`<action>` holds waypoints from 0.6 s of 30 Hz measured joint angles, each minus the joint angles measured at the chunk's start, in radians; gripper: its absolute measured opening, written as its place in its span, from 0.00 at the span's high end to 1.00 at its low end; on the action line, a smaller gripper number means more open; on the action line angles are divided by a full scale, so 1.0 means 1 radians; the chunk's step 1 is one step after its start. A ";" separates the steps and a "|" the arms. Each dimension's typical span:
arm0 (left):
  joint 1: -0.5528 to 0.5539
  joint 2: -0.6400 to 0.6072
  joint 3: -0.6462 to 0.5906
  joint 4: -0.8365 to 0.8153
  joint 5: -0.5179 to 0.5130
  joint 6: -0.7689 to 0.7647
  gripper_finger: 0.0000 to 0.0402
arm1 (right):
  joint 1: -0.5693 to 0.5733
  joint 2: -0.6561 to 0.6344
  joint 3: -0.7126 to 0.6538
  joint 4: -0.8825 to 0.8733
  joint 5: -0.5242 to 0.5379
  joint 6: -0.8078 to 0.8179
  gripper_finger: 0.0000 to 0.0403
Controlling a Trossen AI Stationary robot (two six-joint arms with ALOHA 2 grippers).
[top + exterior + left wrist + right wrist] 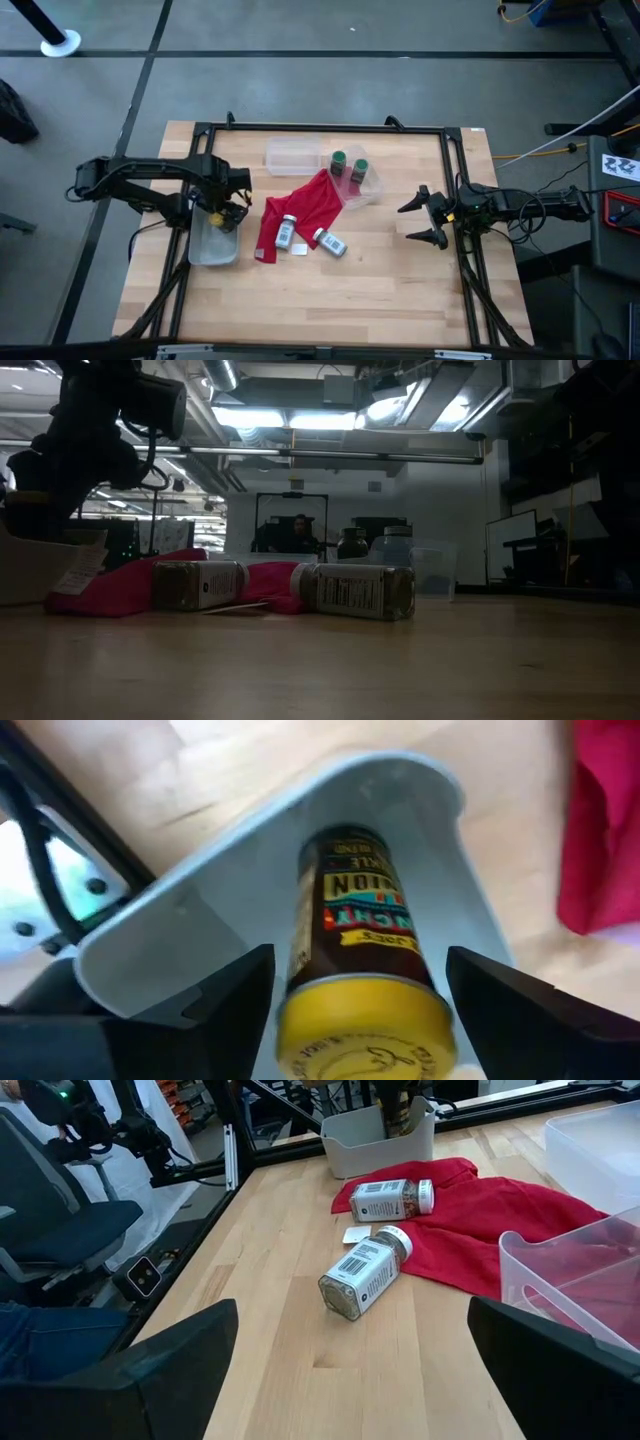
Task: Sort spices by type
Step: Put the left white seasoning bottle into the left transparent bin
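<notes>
A yellow-capped spice jar (360, 960) stands in a grey tub (212, 246) at the table's left, its cap up. My left gripper (224, 212) points down over it, open. Its fingers (235, 995) stand on either side of the jar's cap end, with a narrow gap on each side. Two silver-grey jars with white labels (287, 232) (330, 242) lie on their sides at the red cloth's (305, 205) near edge. Two green-capped jars (348, 166) stand in a clear tub (368, 186). My right gripper (428, 218) is open and empty at the table's right.
A second clear tub (293, 157) stands at the far side, left of the green-capped jars. A small white scrap (299, 248) lies between the two silver-grey jars. Bare wood lies along the near edge and between the cloth and my right gripper. A person sits in the room behind (300, 532).
</notes>
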 joint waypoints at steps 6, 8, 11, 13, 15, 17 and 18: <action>0.014 0.000 0.009 0.000 0.024 0.061 0.32 | 0.000 0.000 0.000 0.000 0.000 0.000 0.02; 0.019 0.000 0.029 -0.002 0.024 0.084 0.31 | 0.000 0.000 0.000 0.000 0.000 0.000 0.02; 0.027 0.000 0.074 -0.032 0.008 0.093 0.31 | 0.000 0.000 0.000 0.000 0.000 0.000 0.02; 0.031 0.000 0.107 -0.065 -0.008 0.094 0.31 | 0.000 0.000 0.000 0.000 0.000 0.000 0.02; 0.031 0.000 0.140 -0.100 -0.019 0.094 0.31 | 0.000 0.000 0.000 0.001 0.000 0.000 0.02; 0.031 -0.001 0.165 -0.127 -0.022 0.092 0.31 | 0.000 0.000 0.000 0.001 0.000 0.000 0.02; 0.031 -0.001 0.175 -0.132 -0.022 0.084 0.31 | 0.000 0.000 0.000 0.001 0.000 0.000 0.02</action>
